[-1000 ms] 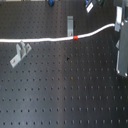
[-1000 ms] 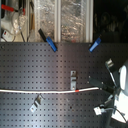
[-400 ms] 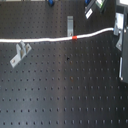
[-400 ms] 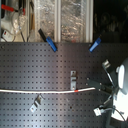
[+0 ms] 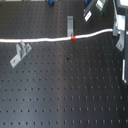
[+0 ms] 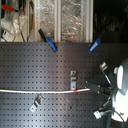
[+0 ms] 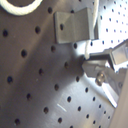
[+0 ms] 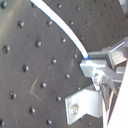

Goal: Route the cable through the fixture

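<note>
One cable (image 5: pixel 45 39) runs lengthwise across the worktop (image 5: pixel 65 90), its blue-marked part pinched in the closed pincer (image 8: pixel 89 61); bracket (image 5: pixel 70 23) sits just beside the red band (image 5: pixel 73 37).

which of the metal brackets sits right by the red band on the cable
The upright bracket just behind the red band in the first exterior view; the other bracket stands far along the cable, to the first exterior view's left.
</note>
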